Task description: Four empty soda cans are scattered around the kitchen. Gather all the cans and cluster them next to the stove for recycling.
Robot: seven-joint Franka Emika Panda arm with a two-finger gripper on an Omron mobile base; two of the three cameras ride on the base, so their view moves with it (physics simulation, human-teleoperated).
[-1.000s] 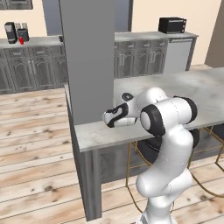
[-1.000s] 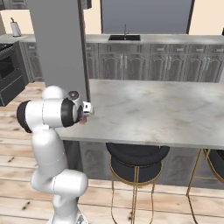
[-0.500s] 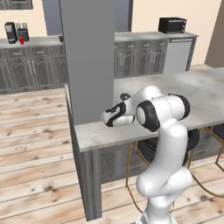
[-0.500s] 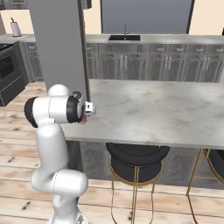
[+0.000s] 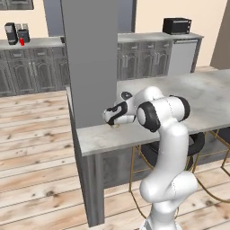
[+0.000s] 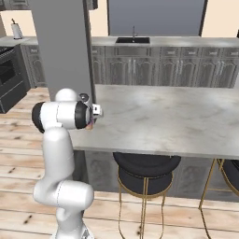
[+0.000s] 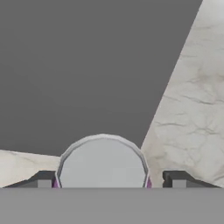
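Standing on the marble island (image 5: 211, 96), a purple can (image 7: 103, 162) abuts the pillar (image 5: 90, 58).

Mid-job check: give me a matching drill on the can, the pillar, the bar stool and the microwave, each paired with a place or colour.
Things:
1. soda can
2. pillar
3. bar stool
4. microwave

Descriptions:
A. black, on the far counter
B. silvery top, between the hand's fingertips
C. plain grey, rising from the island's end
D. dark seat, gold legs, under the island's edge

Pairs: 1-B, 2-C, 3-D, 4-A
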